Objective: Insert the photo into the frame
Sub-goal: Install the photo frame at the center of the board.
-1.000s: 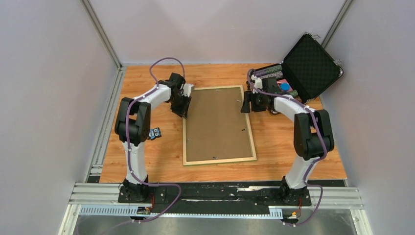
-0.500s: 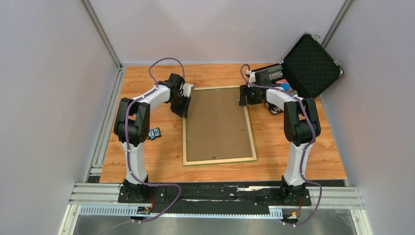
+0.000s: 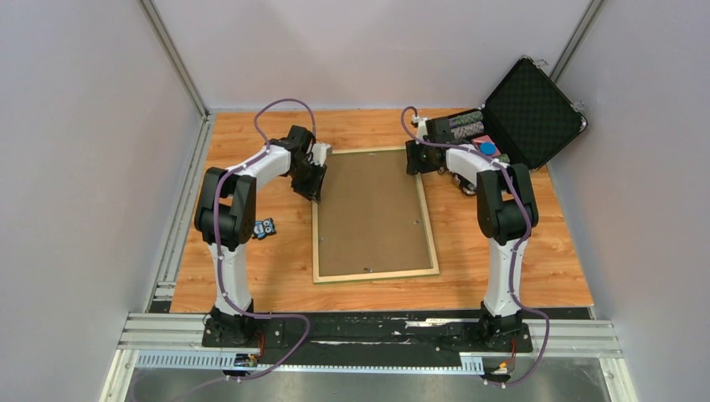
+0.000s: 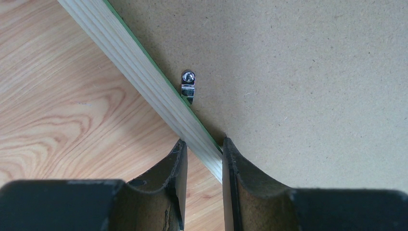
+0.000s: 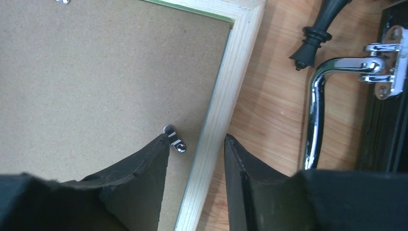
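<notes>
The frame [image 3: 377,274] lies flat in the middle of the table [image 3: 276,268], pale wooden back facing up, its long sides running from 12 to 6 o'clock. A plain brown backing board [image 3: 373,213] fills its opening. The photo shows in no view, so I cannot tell where it sits.

The left hand [image 4: 203,147] is at the frame's 10 o'clock, on the long left rail. It pinches that rail, with one finger on the table side and the other on the board side, both against the wood. A thin green edge shows along the rail's inner side. A small metal clip [image 4: 187,86] sits on the board just beside the rail, a little beyond the fingers.

The right hand [image 5: 197,139] is at the frame's 1 o'clock, near the far right corner. Its fingers are spread astride the right rail. One is over the board, next to a second clip [image 5: 174,138], and the other is on the table side, with a gap showing.

An open black case [image 3: 527,113] stands at the table's 2 o'clock, its chrome handle [image 5: 315,120] near the right hand.
</notes>
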Controlling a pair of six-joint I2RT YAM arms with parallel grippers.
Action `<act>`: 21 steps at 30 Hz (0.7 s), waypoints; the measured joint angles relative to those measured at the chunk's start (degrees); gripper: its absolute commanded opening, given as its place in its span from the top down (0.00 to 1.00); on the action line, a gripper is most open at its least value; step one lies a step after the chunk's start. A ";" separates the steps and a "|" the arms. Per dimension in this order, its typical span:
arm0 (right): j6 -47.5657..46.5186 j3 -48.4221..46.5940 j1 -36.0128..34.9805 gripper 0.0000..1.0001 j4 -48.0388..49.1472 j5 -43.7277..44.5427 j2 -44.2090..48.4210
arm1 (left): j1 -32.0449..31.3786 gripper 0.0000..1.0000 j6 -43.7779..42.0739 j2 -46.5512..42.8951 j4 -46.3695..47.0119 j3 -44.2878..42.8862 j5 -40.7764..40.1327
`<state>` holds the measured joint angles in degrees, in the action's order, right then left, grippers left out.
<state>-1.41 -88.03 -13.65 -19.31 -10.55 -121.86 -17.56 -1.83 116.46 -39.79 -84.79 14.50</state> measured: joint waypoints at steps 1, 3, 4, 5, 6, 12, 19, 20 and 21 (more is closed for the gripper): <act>-0.07 -0.09 -0.07 0.63 -0.09 0.26 0.00 | 0.00 1.00 0.00 0.00 0.00 0.00 0.00; -0.20 -0.20 -0.07 0.68 -0.13 0.70 0.00 | 0.00 1.00 -0.02 0.00 0.00 0.00 0.00; -0.24 -0.26 0.00 0.69 -0.09 0.87 -0.02 | 0.00 1.00 -0.02 0.00 0.00 0.00 0.00; -0.20 -0.46 0.04 0.70 -0.13 1.09 -0.11 | 0.00 1.00 -0.02 0.00 0.00 0.00 0.00; -0.20 -0.63 0.07 0.71 -0.15 1.40 -0.22 | 0.00 1.00 -0.02 0.00 0.00 0.00 0.00; 0.09 -1.40 0.04 0.77 -1.05 1.68 -0.55 | 0.00 1.00 -0.04 0.00 0.00 0.00 0.00; 0.85 -1.73 0.07 0.85 -1.51 1.68 -0.66 | 0.00 1.00 -0.04 0.00 0.00 0.00 0.00; 0.94 -1.79 0.09 0.85 -1.62 1.68 -0.66 | 0.00 1.00 -0.04 0.00 0.00 0.00 0.00; 1.09 -1.99 0.13 0.86 -1.86 1.68 -0.72 | 0.00 1.00 -0.04 0.00 0.00 0.00 0.00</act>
<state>-0.32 -90.02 -13.52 -21.17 -8.86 -122.58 -17.56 -1.87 116.46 -39.79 -84.79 14.50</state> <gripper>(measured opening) 0.268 0.338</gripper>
